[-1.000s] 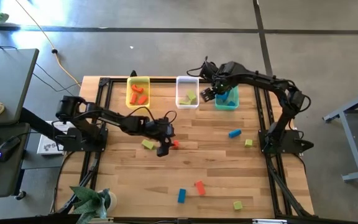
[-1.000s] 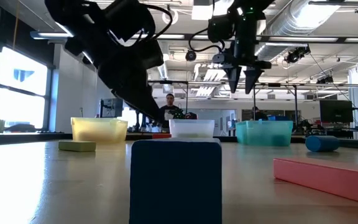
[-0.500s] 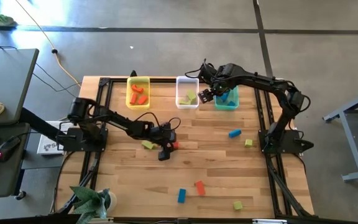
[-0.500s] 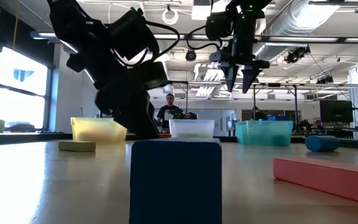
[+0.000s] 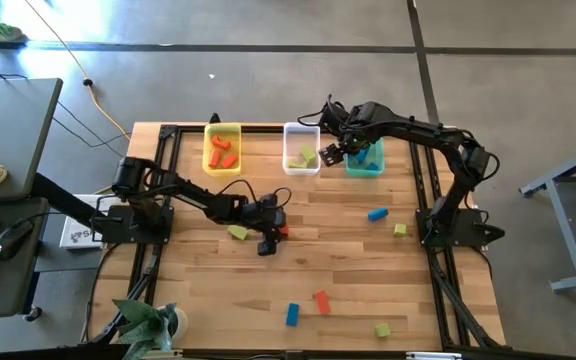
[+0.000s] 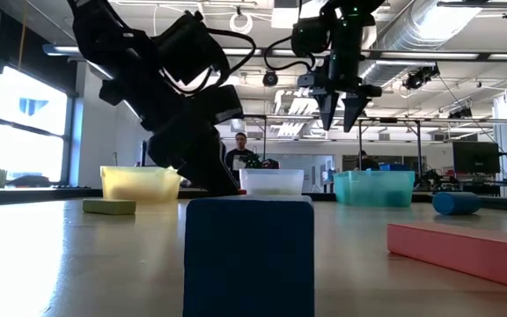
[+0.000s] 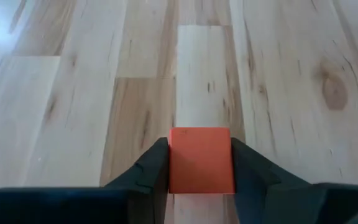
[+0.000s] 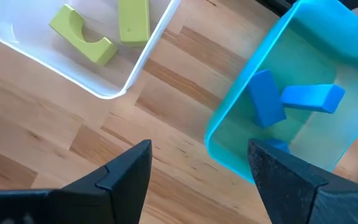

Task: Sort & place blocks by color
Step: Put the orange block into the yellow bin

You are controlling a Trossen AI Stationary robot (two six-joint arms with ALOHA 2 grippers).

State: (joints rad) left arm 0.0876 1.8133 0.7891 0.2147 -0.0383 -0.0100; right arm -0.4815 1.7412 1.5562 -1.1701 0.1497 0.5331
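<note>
Lowered since earlier, left pincer (image 7: pixel 201 171) grips one red cube (image 7: pixel 201 160); right pincer (image 8: pixel 197 165) hangs open.

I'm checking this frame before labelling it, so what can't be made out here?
- High view: the small red-orange cube is mostly hidden by the left gripper.
- Low view: the dark blue block up close hides the table behind it.
- Right wrist view: the teal translucent bin is cut off by the picture's edge.
</note>
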